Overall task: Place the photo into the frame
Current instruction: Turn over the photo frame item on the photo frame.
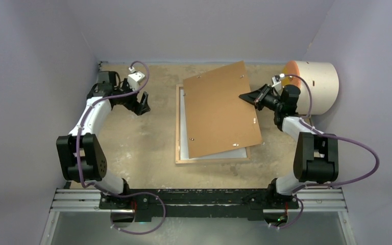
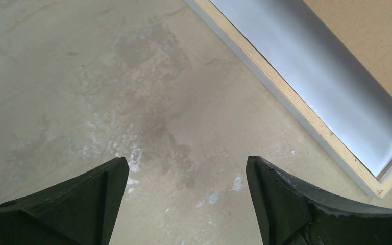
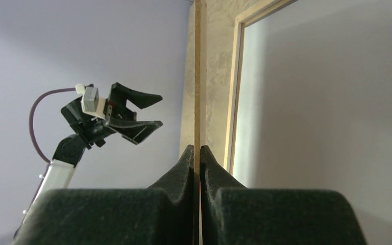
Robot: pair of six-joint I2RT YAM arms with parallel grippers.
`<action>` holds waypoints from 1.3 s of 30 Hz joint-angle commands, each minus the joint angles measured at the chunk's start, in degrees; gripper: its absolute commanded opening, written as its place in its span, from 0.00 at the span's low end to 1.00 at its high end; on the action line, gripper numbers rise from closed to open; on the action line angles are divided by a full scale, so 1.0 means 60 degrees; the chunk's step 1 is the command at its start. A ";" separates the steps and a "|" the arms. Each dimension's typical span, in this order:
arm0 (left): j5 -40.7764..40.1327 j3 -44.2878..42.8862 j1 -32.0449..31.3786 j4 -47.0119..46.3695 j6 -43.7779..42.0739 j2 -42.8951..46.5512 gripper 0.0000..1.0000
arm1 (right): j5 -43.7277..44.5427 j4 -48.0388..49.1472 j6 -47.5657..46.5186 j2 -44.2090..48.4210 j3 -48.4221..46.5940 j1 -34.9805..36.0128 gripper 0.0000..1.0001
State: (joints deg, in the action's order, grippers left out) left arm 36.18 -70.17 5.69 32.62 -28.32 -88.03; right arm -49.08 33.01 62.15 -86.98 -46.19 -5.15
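Pinches backing board at its thin 3 o'clock edge with right jaws, left jaws wide, empty; risks slipping askew onto frame.

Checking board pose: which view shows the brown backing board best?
Top external: the whole backing board shows, askew over the frame. Right wrist sees only its thin edge, pinched in the right gripper; left wrist catches just a strip.

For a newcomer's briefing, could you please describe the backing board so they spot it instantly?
Mid-table lies the wood-rimmed frame. Skewed over it is the backing board, its right edge pinched by the right gripper. It alone is plain brown.
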 commanded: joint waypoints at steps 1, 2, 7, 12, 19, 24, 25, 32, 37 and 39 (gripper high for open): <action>0.0129 0.0235 -0.0388 -0.0558 -0.0037 -0.0440 0.90 | -0.0348 0.2042 0.0590 -0.0244 0.0119 0.0052 0.00; 0.0088 0.0240 -0.0477 -0.0689 0.0096 -0.0595 0.89 | -0.0304 0.2267 0.0598 -0.0397 0.0147 0.0060 0.00; -0.0021 0.0251 -0.0793 -0.1229 0.0406 -0.1196 0.87 | -0.0201 0.2971 0.0848 -0.1011 0.0380 0.0060 0.00; -0.0357 0.0291 -0.1320 -0.1431 0.0346 -0.1514 0.87 | -0.0103 0.3720 0.1253 -0.1606 0.0554 0.0081 0.00; -0.0592 0.0299 -0.1627 -0.1562 0.0394 -0.1805 0.87 | 0.0064 0.3764 0.1313 -0.2020 0.0736 0.0135 0.00; -0.0766 0.0270 -0.1786 -0.1584 0.0384 -0.1988 0.87 | 0.0309 0.3459 0.1272 -0.2247 0.0768 0.0314 0.00; -0.0791 0.0270 -0.1808 -0.1566 0.0371 -0.1997 0.86 | 0.0326 0.3418 0.1285 -0.2290 0.0757 0.0367 0.00; -0.0939 0.0207 -0.1901 -0.1423 0.0231 -0.2089 0.86 | 0.0228 0.3605 0.1690 -0.2627 0.0711 0.0448 0.00; -0.1073 0.0211 -0.1941 -0.1363 0.0146 -0.2105 0.86 | 0.0080 0.3643 0.1853 -0.2774 0.0670 0.0512 0.00; -0.1093 0.0211 -0.1958 -0.1330 0.0094 -0.2102 0.86 | 0.0076 0.3608 0.1878 -0.2806 0.0675 0.0542 0.00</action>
State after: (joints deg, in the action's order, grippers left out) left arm 30.13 -68.55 -5.45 24.88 -26.65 -100.40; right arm -46.00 54.68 66.92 -102.83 -41.98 -2.57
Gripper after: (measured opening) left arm 0.863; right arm 0.023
